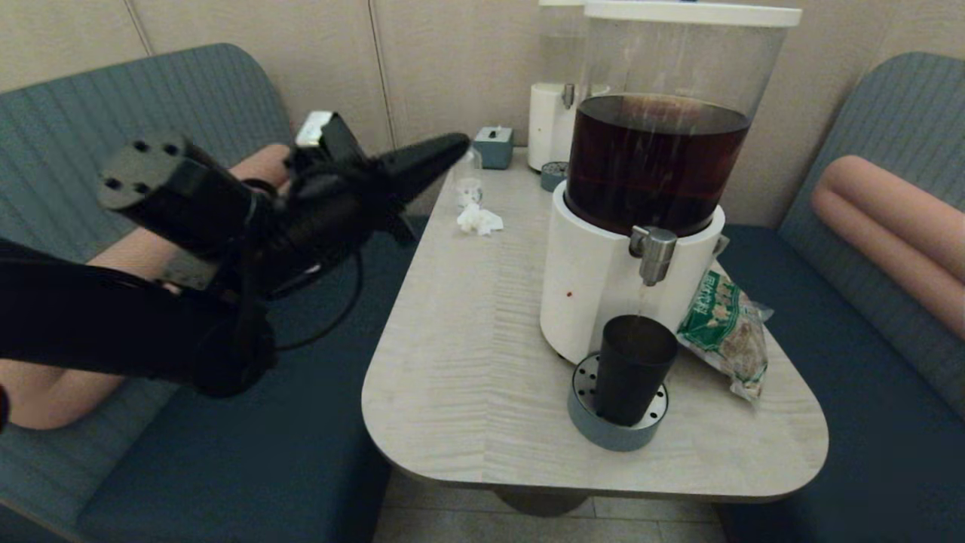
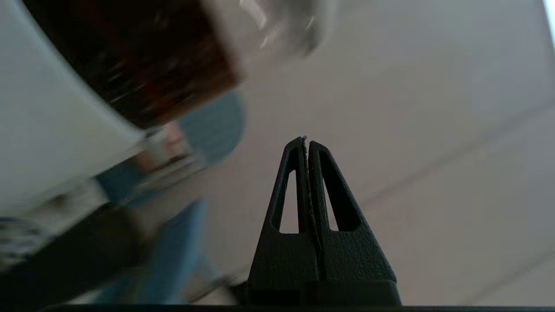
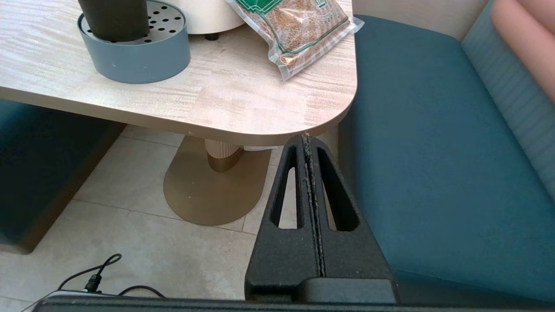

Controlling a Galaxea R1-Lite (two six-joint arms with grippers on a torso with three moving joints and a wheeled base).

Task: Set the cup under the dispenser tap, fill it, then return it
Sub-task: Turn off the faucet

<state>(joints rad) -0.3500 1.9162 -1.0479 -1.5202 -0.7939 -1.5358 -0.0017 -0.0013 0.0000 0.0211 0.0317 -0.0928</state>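
The left gripper [image 1: 452,147] hangs in the air off the left side of the table [image 1: 467,339], raised to about the level of the tank, with its two fingers pressed together and nothing between them. It is well apart from the cup [image 1: 632,369]. The right gripper [image 3: 307,138] sits low, below the near right corner of the table, also closed on nothing; it looks parked.

On the near part of the table, the cup stands upright on the round grey drip tray [image 1: 603,434], directly under the dispenser tap [image 1: 653,255]. A thin stream seems to run from the tap down into the cup, so filling appears to be the step in hand; how full the cup is cannot be told. Just right of the cup lies a green snack bag [image 1: 722,328]. Behind the tap rises the big dispenser [image 1: 595,279], white base below, dark liquid above.

Next, judging from this, the tap needs shutting once the cup is full. Then the left gripper must open, come in at the cup's side, and lift it away level, since a full tapered cup spills easily.

Farther back stand a crumpled tissue [image 1: 479,219] and a smaller dispenser [image 1: 550,124].
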